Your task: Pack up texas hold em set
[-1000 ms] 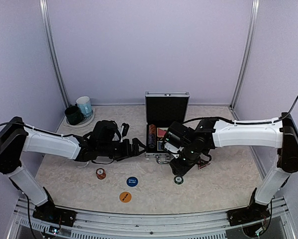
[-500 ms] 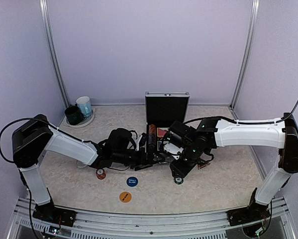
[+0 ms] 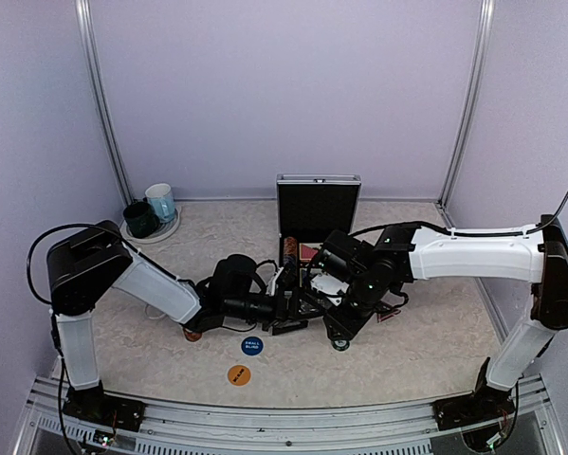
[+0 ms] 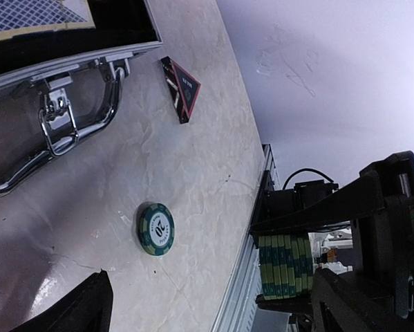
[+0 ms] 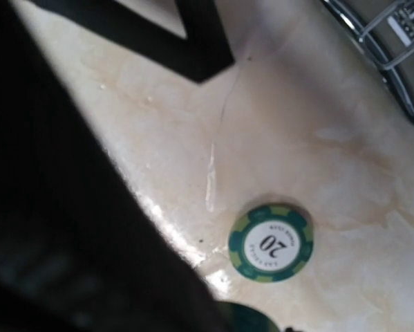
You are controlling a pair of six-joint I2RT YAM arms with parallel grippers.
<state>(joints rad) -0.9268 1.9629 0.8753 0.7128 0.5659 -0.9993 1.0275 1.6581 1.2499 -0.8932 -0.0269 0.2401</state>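
Observation:
The silver case (image 3: 314, 258) stands open at the table's middle, its lid upright, with card decks and a chip row inside. My right gripper (image 3: 346, 315) hovers just in front of it, shut on a stack of green chips (image 4: 283, 266). One loose green chip (image 4: 156, 229) (image 5: 270, 241) lies flat on the table below that gripper. The dark triangular marker (image 4: 182, 88) lies to the right of the case handle (image 4: 54, 131). My left gripper (image 3: 298, 308) is stretched out low in front of the case, open and empty, facing the right gripper.
A blue button (image 3: 252, 346) and an orange button (image 3: 239, 375) lie near the front middle. A red chip stack (image 3: 192, 334) peeks out under the left arm. Two mugs (image 3: 149, 210) stand on a plate at the back left.
The left arm has stretched rightward along the case front until its open gripper faces the right gripper. The right arm with the green stack has hardly moved.

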